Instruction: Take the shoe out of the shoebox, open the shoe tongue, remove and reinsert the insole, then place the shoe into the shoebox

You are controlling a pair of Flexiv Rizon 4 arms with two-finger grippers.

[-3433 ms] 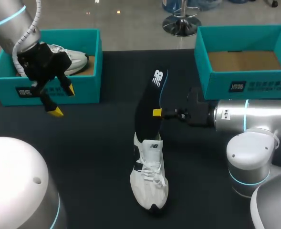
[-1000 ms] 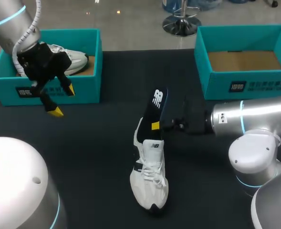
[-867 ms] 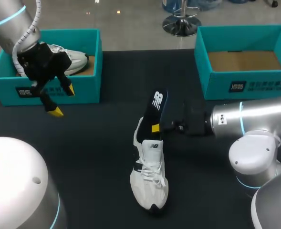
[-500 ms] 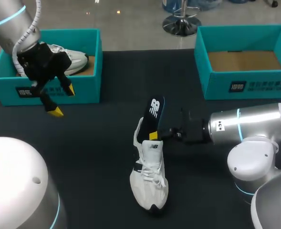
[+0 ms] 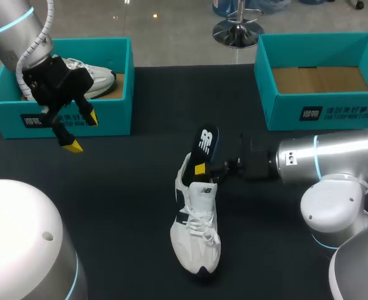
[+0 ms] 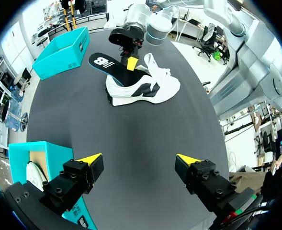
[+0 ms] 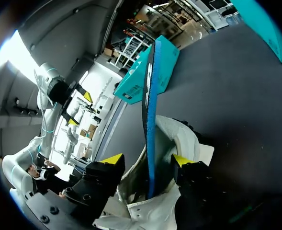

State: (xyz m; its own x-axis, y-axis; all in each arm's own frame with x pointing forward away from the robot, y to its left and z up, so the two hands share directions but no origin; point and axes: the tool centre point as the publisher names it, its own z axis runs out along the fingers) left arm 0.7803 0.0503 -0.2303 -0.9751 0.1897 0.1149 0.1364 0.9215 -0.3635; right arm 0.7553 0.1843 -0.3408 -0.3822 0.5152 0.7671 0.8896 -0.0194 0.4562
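Note:
A white shoe (image 5: 196,228) lies in the middle of the black table (image 5: 127,187), toe toward me. A black insole (image 5: 206,142) with a blue edge stands partly inside its heel opening, leaning out toward the back. In the right wrist view the insole (image 7: 149,110) stands between the fingers of my right gripper (image 7: 147,159), with a gap on each side, so that gripper is open. My left gripper (image 5: 77,132) hangs open and empty in front of the left teal shoebox (image 5: 77,115). From the left wrist, the shoe (image 6: 145,88) lies far ahead of that gripper (image 6: 138,159).
The left shoebox holds a second white shoe (image 5: 93,78). An empty teal shoebox (image 5: 321,109) with a brown floor stands at the back right. My right arm's silver body (image 5: 333,165) lies low over the table right of the shoe.
My right gripper has pushed the insole lower into the shoe, then its fingers have come apart from it. The left arm has not moved.

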